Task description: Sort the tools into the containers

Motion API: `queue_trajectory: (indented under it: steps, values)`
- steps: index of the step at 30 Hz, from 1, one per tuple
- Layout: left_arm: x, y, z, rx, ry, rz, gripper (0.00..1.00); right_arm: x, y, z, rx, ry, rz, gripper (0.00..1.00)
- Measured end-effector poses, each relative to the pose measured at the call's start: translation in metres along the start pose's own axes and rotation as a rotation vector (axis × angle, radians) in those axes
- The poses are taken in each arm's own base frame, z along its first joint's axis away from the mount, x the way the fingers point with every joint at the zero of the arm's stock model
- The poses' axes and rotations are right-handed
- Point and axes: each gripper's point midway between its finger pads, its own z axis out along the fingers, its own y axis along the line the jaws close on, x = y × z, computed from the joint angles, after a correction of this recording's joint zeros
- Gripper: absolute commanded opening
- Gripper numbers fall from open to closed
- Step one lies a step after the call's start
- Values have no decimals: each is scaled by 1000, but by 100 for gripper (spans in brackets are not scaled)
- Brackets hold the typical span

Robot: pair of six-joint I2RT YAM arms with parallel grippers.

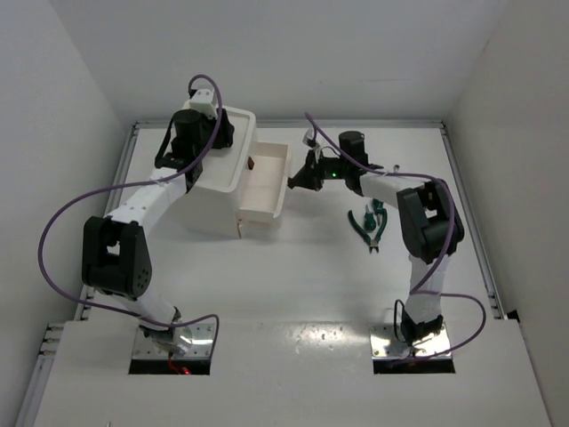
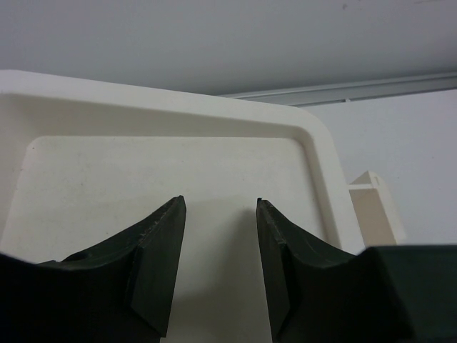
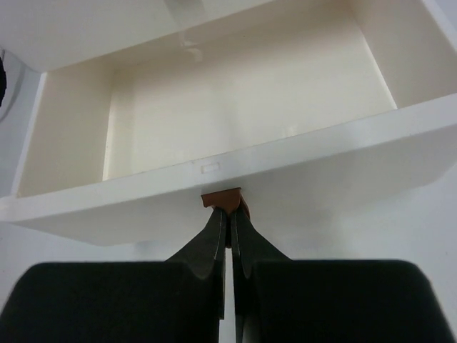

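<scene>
A white table (image 1: 293,276) takes up most of the overhead view. It is matte, and a glossier white panel (image 1: 293,382) lies across its near edge. Silver rails frame the other sides: a far rail (image 1: 373,124), a left rail (image 1: 124,165) and a right rail (image 1: 469,222). Plain white walls (image 1: 293,53) rise on three sides (back, left, right). The left wrist view shows the far rail (image 2: 357,87) too, a pale strip between table (image 2: 407,143) and wall (image 2: 214,36).
</scene>
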Motion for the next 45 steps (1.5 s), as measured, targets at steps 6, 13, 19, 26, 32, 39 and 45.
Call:
queue_trajectory:
  steps: [6, 13, 19, 26, 32, 39, 45]
  values:
    - [0, 0, 0, 1, 0, 0, 52, 7, 2, -21, 24, 21, 14, 0]
    - [0, 0, 0, 1, 1, 0, 52, 14, 4, -28, 33, 32, 9, 2]
    - [0, -1, 0, 1, 1, 1, 52, 9, -1, -42, 73, 27, 18, 73]
    - [0, 0, 0, 1, 0, 1, 52, -16, 1, -70, 158, 2, -21, 69]
    - [0, 0, 0, -2, -1, -1, 52, -25, 1, -112, 338, 76, 52, 46]
    - [0, 0, -3, -6, -10, -3, 52, 22, -7, -180, 684, 292, 234, 41]
    - [1, 0, -4, -6, -9, -4, 52, 60, -16, -222, 892, 399, 357, 73]
